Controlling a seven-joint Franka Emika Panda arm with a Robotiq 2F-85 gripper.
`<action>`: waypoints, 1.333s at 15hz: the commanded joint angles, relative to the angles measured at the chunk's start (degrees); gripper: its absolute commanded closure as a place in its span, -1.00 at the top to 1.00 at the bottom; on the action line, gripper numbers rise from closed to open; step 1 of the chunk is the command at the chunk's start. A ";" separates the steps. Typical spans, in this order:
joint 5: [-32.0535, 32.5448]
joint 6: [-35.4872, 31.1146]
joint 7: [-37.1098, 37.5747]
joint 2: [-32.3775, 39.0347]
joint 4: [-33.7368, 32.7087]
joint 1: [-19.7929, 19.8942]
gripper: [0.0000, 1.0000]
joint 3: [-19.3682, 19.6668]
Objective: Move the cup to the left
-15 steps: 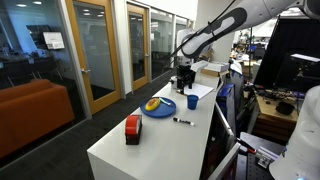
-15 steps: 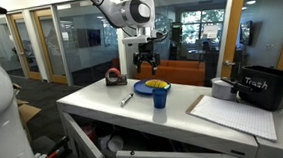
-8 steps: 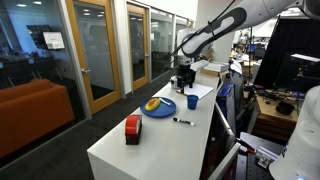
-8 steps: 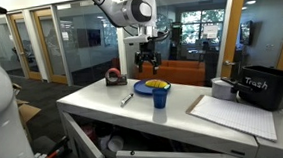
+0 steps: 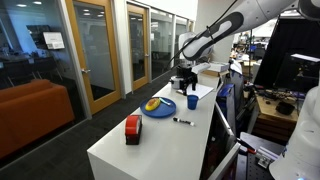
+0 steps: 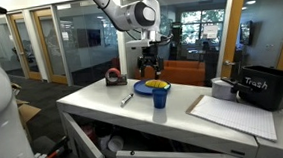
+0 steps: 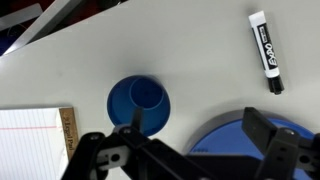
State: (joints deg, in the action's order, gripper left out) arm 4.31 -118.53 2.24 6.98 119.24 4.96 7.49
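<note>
The small dark-blue cup point(image 5: 192, 102) stands upright on the white table near the blue plate point(image 5: 158, 108); it shows in both exterior views point(image 6: 160, 94) and from above in the wrist view point(image 7: 138, 102). My gripper point(image 5: 182, 82) hangs above the table, over the plate and cup area point(image 6: 151, 68). In the wrist view its two fingers point(image 7: 198, 128) are spread apart and empty, one finger over the cup's rim, the other over the plate point(image 7: 235, 145).
A black marker point(image 7: 266, 52) lies on the table point(image 5: 150, 145) near the plate. A red-and-black boxy object point(image 5: 132, 128) sits at one end. A notepad point(image 6: 234, 113) and black trash bin point(image 6: 257, 87) lie at the other end. Yellow food sits on the plate point(image 6: 156, 85).
The gripper has shifted slightly sideways above the plate and cup; the objects on the table have not moved.
</note>
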 commanded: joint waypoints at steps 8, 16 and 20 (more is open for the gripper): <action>-0.01 -3.54 -2.05 0.62 3.10 0.53 1.00 -0.58; -0.32 -6.48 -6.54 1.60 4.12 1.15 1.00 -0.62; -0.48 -7.58 -9.33 2.79 3.31 2.00 1.00 -0.16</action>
State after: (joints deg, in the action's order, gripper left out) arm 4.26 -124.70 -4.39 8.33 123.47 5.89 7.53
